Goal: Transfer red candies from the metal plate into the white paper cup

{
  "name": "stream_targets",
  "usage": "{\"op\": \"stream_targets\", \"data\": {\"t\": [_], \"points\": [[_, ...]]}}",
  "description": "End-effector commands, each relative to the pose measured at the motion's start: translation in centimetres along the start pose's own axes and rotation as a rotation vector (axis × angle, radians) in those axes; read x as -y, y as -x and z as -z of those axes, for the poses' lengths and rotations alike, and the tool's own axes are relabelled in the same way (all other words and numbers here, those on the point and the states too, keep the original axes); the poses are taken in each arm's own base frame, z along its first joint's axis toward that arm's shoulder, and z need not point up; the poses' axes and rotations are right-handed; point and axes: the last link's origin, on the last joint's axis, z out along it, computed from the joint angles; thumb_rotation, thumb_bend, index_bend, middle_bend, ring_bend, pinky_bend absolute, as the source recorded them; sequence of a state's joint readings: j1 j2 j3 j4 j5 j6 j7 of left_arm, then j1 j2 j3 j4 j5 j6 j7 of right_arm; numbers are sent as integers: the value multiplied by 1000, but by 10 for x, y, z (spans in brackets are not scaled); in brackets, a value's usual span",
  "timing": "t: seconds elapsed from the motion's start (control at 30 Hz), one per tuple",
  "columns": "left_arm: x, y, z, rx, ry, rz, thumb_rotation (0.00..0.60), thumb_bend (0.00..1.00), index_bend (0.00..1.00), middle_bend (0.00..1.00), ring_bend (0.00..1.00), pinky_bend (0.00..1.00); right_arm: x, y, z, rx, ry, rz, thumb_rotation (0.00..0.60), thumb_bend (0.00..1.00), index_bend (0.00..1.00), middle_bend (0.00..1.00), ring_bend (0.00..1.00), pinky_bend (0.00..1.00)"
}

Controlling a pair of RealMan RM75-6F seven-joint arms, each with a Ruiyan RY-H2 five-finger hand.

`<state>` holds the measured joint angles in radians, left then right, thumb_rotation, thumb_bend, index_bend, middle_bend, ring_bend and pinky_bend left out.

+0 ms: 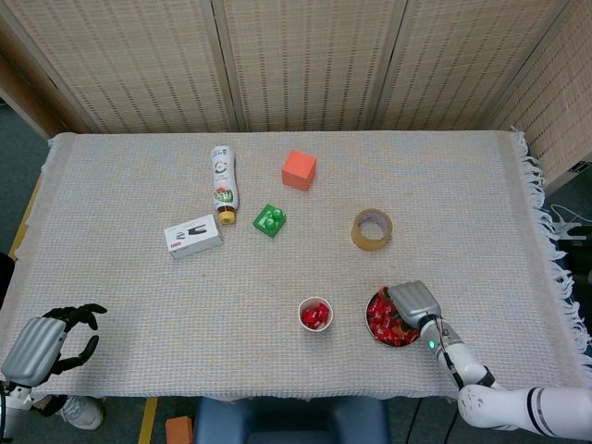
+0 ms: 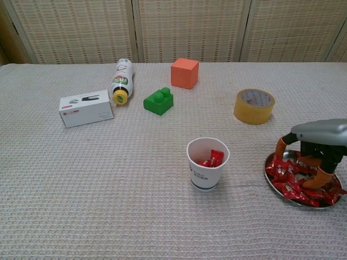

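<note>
The metal plate (image 2: 269, 177) (image 1: 370, 320) lies at the front right, heaped with red candies (image 2: 287, 176) (image 1: 381, 311). My right hand (image 2: 317, 143) (image 1: 413, 301) is down on the plate. Its orange-tipped fingers (image 2: 280, 147) stand apart and dip into the pile; I see no candy pinched between them. The white paper cup (image 2: 206, 174) (image 1: 302, 314) stands upright just left of the plate, with a few red candies (image 2: 212, 158) inside. My left hand (image 1: 42, 344) hangs off the table's front left corner, holding nothing, fingers loosely apart.
A yellow tape roll (image 2: 254, 106) lies behind the plate. Further back and left are a green brick (image 2: 158, 101), an orange cube (image 2: 184, 73), a bottle lying on its side (image 2: 121, 81) and a white box (image 2: 86, 108). The cloth's fringed edge (image 1: 546, 231) runs along the right.
</note>
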<state>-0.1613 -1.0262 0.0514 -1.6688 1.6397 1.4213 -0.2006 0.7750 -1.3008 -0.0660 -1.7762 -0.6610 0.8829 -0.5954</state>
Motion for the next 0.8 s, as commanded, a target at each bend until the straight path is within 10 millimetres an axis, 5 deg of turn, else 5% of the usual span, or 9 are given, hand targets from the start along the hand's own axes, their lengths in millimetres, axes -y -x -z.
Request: {"op": "stream_targets", "data": {"t": [0.03,0.37,0.8], "points": [[0,0,0,-1,0,0,600,432,301,477,400,414,-1,1,0,10,5,11,600,132,362,880,773,1000],[0,0,0,1,1,-1,600,432,301,477,400,415,-2,3,1,4,20,19,600,234,599,880,773,1000],[0,0,0,0,0,-1,600,432,301,478,399,414,-1,-2,5,-16,13,1,600,288,686,880,776,1000]]}}
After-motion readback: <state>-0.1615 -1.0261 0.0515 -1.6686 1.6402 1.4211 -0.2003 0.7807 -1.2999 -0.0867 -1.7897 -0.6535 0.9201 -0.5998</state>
